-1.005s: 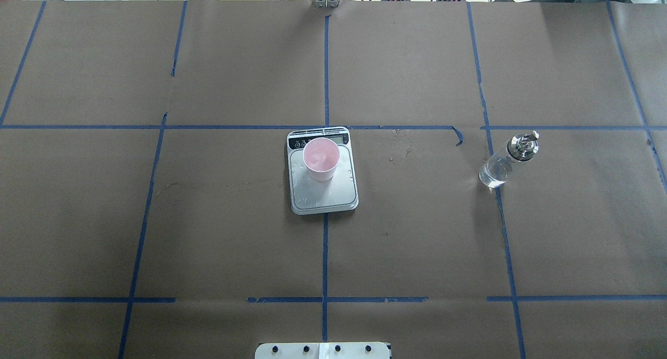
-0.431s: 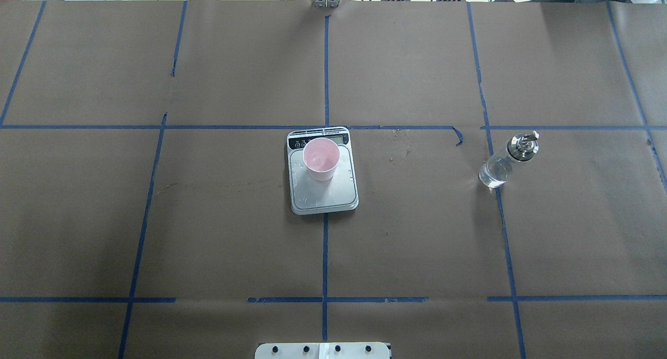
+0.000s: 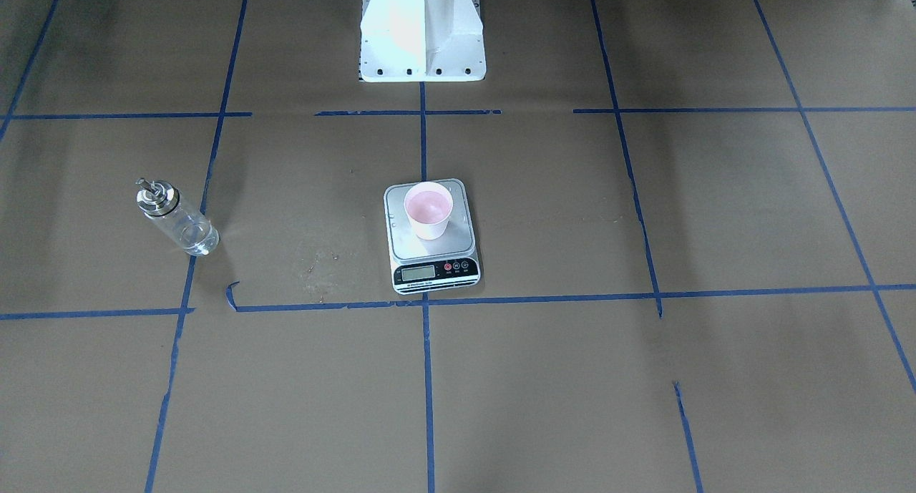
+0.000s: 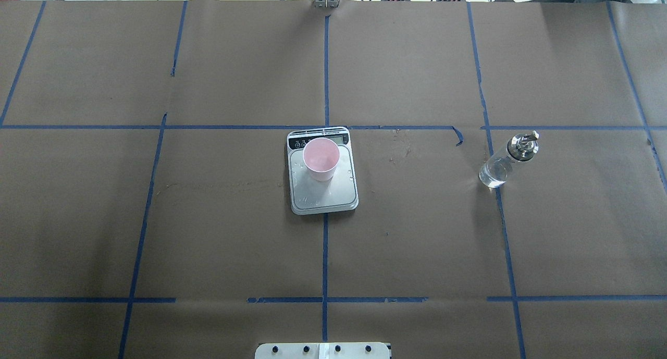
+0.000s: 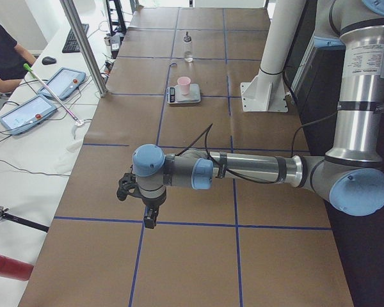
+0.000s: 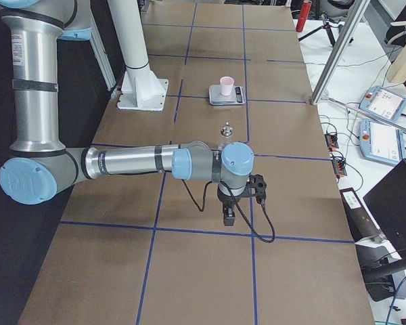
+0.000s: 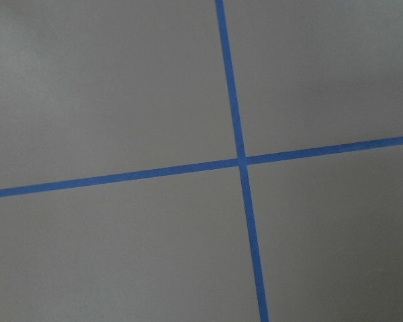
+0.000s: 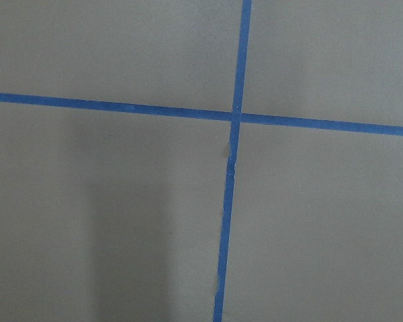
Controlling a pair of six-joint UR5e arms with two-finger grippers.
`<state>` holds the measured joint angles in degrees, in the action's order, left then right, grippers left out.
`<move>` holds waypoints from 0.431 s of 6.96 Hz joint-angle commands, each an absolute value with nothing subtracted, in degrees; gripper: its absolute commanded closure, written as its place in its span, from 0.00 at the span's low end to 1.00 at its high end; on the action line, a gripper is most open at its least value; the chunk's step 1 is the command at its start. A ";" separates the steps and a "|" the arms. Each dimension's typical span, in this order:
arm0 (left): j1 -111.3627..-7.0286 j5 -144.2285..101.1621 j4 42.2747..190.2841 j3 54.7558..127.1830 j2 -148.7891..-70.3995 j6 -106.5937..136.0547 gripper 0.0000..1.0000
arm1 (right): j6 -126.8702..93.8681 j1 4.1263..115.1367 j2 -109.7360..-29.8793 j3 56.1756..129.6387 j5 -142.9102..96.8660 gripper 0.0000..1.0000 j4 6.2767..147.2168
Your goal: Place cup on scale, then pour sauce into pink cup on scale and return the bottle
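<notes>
- Here's the cup [image 4: 321, 159], upright on the scale [image 4: 324, 195], sitting near the middle of the steel platform with a gap to the display strip.
- Over to the right, the bottle [image 4: 503, 163] stands upright on the table [image 4: 417, 244], well apart from the scale, silver spout cap on top.
- Left gripper [image 5: 151, 217] hangs fingers-down over the table's left end, well away from the scale. Only the side view catches it, so I cannot tell whether its fingers are apart or together.
- Right gripper [image 6: 229, 218] hangs the same way at the right end, out beyond the bottle, and again I cannot tell how its fingers stand.
- Both wrist cameras see only brown paper and crossing blue tape [image 7: 242, 159].
</notes>
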<state>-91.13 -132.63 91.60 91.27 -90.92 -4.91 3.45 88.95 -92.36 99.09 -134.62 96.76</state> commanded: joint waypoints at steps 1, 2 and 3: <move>-91.14 -132.63 91.58 90.70 -89.83 -7.45 0.00 | 3.60 88.95 -92.37 98.61 -134.65 0.00 96.77; -91.14 -132.71 91.58 90.79 -89.30 -8.51 0.00 | 3.60 88.95 -92.37 98.44 -134.65 0.00 96.68; -91.06 -132.71 91.58 90.53 -89.21 -8.35 0.00 | 3.60 88.95 -92.55 98.26 -134.65 0.00 96.77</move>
<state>-91.13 -132.68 91.58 90.73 -89.56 -7.87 3.59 88.94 -92.43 98.48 -134.66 96.73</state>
